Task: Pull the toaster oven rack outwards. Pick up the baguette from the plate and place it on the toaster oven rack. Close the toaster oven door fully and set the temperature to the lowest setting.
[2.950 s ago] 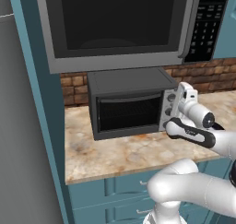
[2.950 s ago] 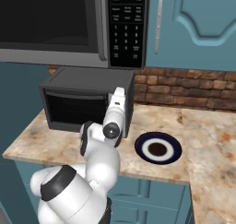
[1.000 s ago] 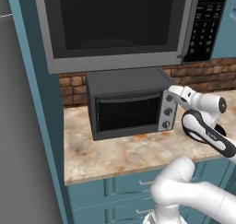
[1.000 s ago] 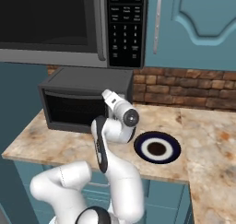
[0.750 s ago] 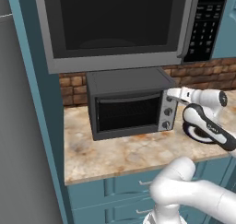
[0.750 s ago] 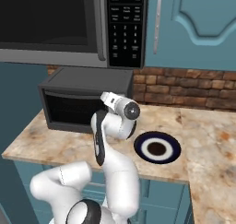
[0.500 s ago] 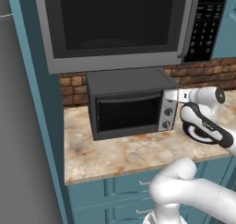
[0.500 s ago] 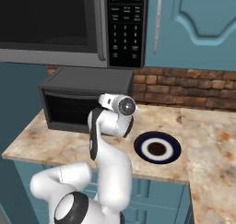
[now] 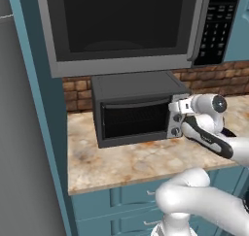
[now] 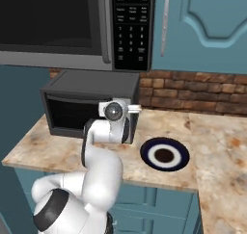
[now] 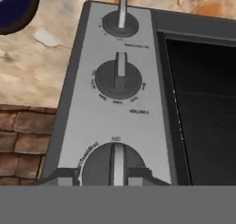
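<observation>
The small dark grey box toaster oven (image 9: 138, 109) stands on the speckled beige stone counter (image 9: 126, 164), under the large black microwave (image 9: 121, 28), with its dark mesh-window drop-down door (image 9: 133, 119) shut. On the silver side panel (image 11: 113, 94) of stacked round knobs, the two-finger gripper (image 11: 113, 177) has its tips narrowed onto the dark round knob nearest the camera (image 11: 114, 165), one tip on each side of its ridge. The step in hand appears to be the last: setting the temperature. The next move probably calls for rotating the wrist about the knob's axis to its lowest mark without slipping off. The round dark blue plate with a white ring (image 10: 164, 154) lies just beside the oven; no baguette lies on it. The oven's contents cannot be made out through the window.
</observation>
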